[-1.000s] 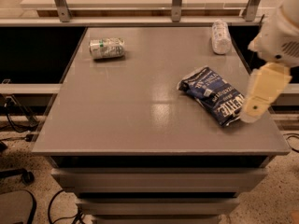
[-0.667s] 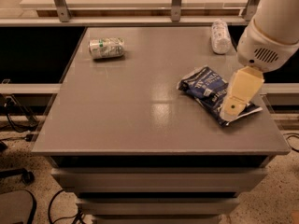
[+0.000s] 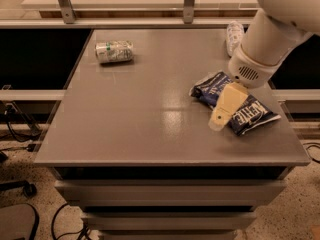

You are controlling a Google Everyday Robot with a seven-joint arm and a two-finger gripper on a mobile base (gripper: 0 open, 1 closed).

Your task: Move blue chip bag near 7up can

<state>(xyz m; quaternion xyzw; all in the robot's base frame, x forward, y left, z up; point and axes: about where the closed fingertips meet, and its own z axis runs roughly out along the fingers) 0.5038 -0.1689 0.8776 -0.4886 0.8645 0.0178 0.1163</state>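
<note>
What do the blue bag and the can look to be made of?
The blue chip bag: likely foil or plastic film, glossy; it is crumpled with shiny creases. 7up can: probably thin metal, silvery sheen, lying on its side. The gripper hangs over the bag's middle.

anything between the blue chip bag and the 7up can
Only bare tabletop between blue chip bag and 7up can, camera view; tool hangs over the bag.

**Arm slanting in from the right**

The white arm point(image 3: 285, 19) slants down from the top right corner. Past its round wrist point(image 3: 248, 70), the cream gripper point(image 3: 220, 119) points down and leftward, low over the table's point(image 3: 150, 114) right side.
</note>
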